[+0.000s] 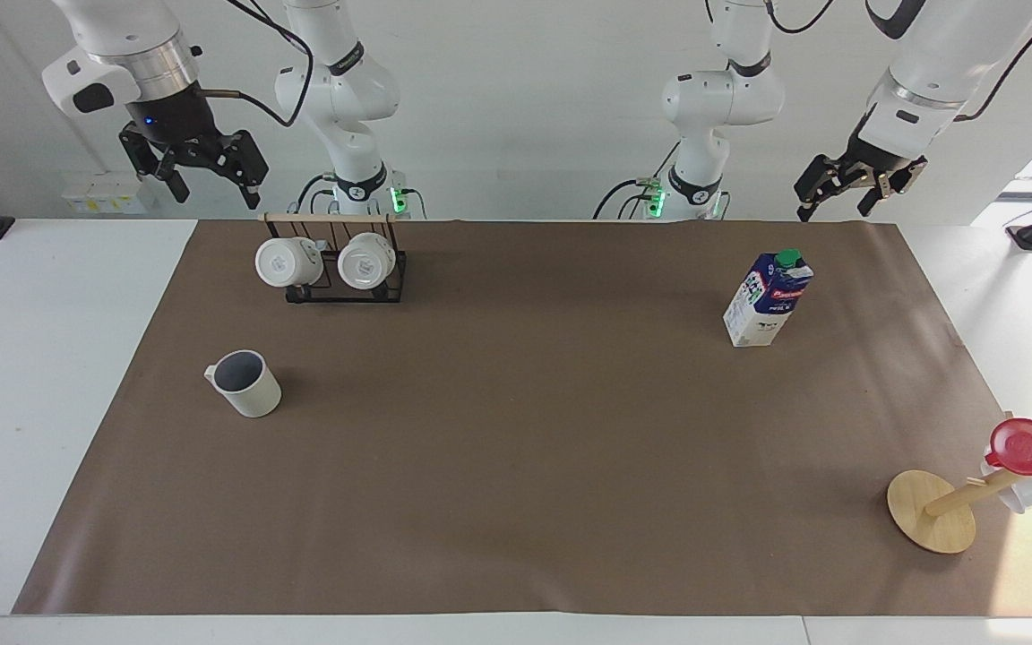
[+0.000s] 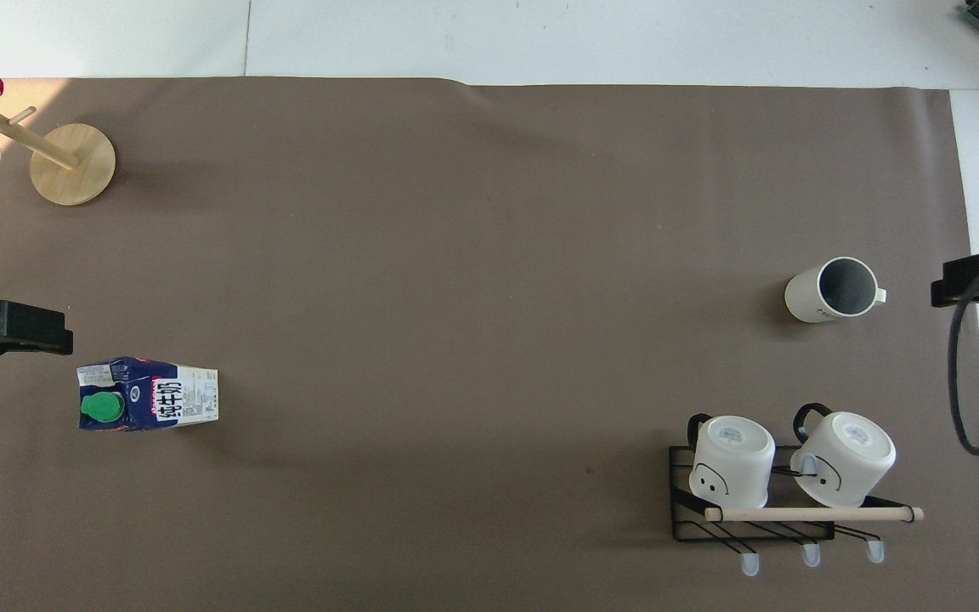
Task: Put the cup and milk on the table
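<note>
Cup (image 1: 247, 383) and milk (image 1: 769, 298) are standing upright on the table's (image 1: 50, 376) brown paper, well apart, wide bare paper between them. Left gripper (image 1: 849, 195) and right gripper (image 1: 202, 175) are hanging spread, empty, above the table's left and right sides.

A robotics lab: two white arms bolted at a white table (image 1: 50, 358) under brown paper (image 1: 516, 448), cables trailing, bare walls.
</note>
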Motion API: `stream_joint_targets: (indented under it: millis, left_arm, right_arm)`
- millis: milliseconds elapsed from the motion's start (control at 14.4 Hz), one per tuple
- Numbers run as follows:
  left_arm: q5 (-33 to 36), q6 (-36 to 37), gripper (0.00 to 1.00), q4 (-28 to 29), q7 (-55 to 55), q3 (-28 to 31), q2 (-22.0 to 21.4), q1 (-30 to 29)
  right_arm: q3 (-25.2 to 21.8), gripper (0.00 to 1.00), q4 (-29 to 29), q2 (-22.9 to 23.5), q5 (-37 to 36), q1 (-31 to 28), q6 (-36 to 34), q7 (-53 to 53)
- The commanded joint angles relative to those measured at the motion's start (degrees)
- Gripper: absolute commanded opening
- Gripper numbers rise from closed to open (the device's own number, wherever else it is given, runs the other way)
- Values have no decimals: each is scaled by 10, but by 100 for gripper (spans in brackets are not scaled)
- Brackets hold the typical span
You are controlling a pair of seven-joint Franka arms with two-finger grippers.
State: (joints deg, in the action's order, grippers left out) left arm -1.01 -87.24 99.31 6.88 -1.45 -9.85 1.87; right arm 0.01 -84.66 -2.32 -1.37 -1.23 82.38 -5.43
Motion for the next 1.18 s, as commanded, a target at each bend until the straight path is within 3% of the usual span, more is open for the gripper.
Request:
stream_joint_targets:
  millis: [0, 348, 1115]
  left_arm:
    - [6, 12, 100, -10, -11, -4, -7, -6]
    - [6, 22, 100, -10, -75, -3, -8, -6]
    - [6, 20, 100, -10, -70, -4, -8, -6]
  right_arm:
    - [4, 100, 10, 7, 0, -8, 8, 17]
    - [3, 100, 8, 4, 1, -8, 7, 12]
    - [3, 100, 5, 1, 2, -4, 21, 12]
